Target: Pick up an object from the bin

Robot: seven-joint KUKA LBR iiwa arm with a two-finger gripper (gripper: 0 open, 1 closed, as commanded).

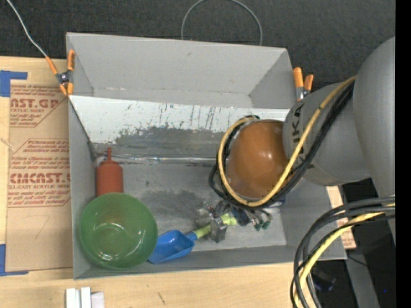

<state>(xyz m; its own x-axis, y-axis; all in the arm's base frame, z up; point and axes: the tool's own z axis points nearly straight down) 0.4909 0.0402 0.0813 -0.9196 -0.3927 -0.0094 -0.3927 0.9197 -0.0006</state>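
My gripper (221,221) is low over the bin floor near the front wall, right of the middle, just under the arm's orange dome. Its tip sits at the pale green handle end of a blue scoop (172,246), which lies flat along the front wall with its blue bowl pointing left. Whether the gripper touches the handle I cannot tell. A green plastic bowl (117,230) stands upright in the front left corner, just left of the scoop.
A red squeeze bottle (109,175) lies against the left wall behind the bowl, nozzle pointing to the back. The arm and its cables cover the bin's right side. Bare floor lies in the middle and along the back wall.
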